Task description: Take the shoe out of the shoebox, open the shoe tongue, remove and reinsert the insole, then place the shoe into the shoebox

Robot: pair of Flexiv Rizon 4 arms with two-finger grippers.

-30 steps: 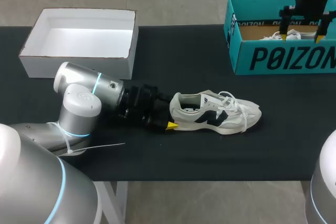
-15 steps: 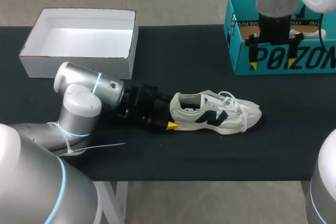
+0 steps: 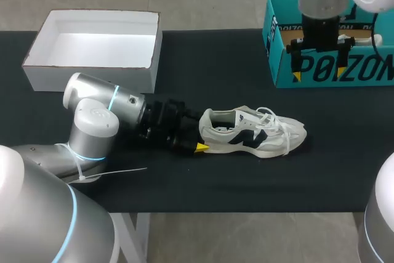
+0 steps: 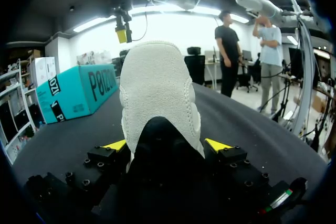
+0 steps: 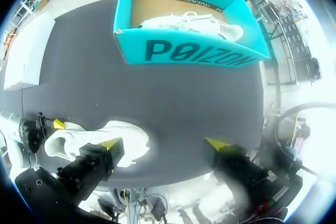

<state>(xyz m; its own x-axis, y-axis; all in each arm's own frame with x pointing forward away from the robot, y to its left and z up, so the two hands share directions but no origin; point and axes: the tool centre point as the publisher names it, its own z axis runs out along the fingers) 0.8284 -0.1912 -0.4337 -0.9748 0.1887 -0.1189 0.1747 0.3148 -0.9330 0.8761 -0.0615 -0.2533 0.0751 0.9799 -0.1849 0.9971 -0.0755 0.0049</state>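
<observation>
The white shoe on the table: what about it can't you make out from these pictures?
- Insole: head view, the collar and laces of the shoe cover it; left wrist view, the heel blocks it.
- Tongue and toe: left wrist view, hidden behind the heel held in the left pincer.
- Far side: head view, turned away from the camera.

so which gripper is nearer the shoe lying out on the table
Left. The left gripper is closed on the heel of the shoe. The right gripper hangs open at the front wall of the teal shoebox, well apart from the shoe.
</observation>
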